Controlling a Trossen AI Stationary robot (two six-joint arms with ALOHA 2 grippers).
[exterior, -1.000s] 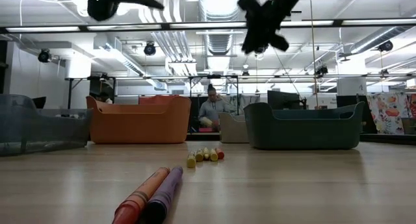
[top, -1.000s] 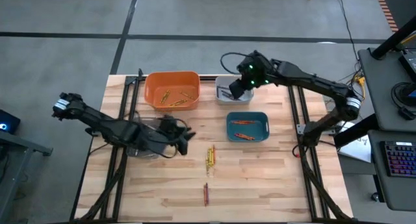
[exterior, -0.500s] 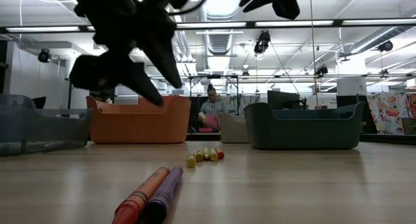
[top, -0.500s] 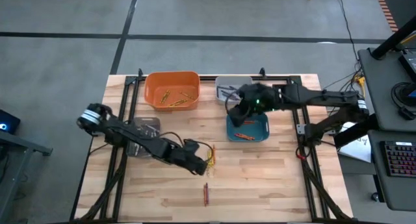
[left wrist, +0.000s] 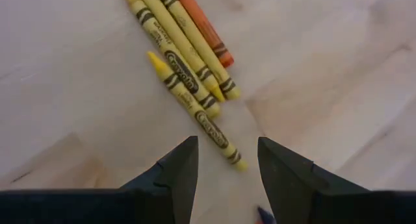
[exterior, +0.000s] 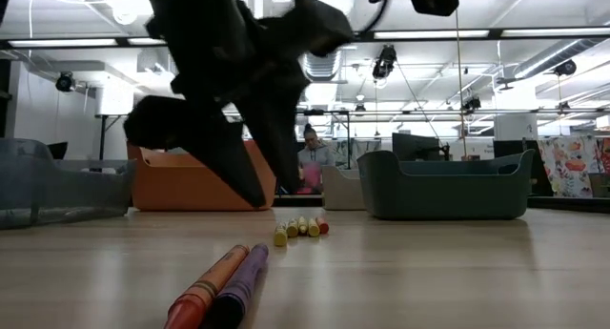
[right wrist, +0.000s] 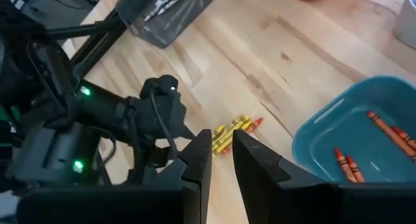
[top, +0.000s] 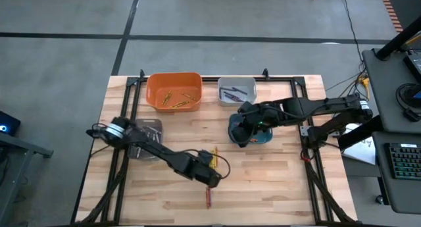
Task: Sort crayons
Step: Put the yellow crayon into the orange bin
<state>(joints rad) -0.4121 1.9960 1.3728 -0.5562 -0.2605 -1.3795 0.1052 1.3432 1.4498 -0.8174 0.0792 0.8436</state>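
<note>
The wooden table point(top: 276, 181) carries four bins and seven loose crayons point(left wrist: 188, 49). Left gripper point(left wrist: 227, 162): fingers apart, empty, above the crayons. Right gripper point(right wrist: 221, 160): fingers slightly apart, empty.

A pale wooden tabletop point(top: 263, 181) stands on a grey concrete floor point(top: 66, 62) crossed by dark lines. To one side, a desk point(top: 395, 122) carries a keyboard point(top: 402, 162). Beyond, long ceiling strip lights point(exterior: 457, 33) and exposed pipes point(exterior: 324, 62) run overhead, and a person point(exterior: 309, 162) sits far back.
</note>
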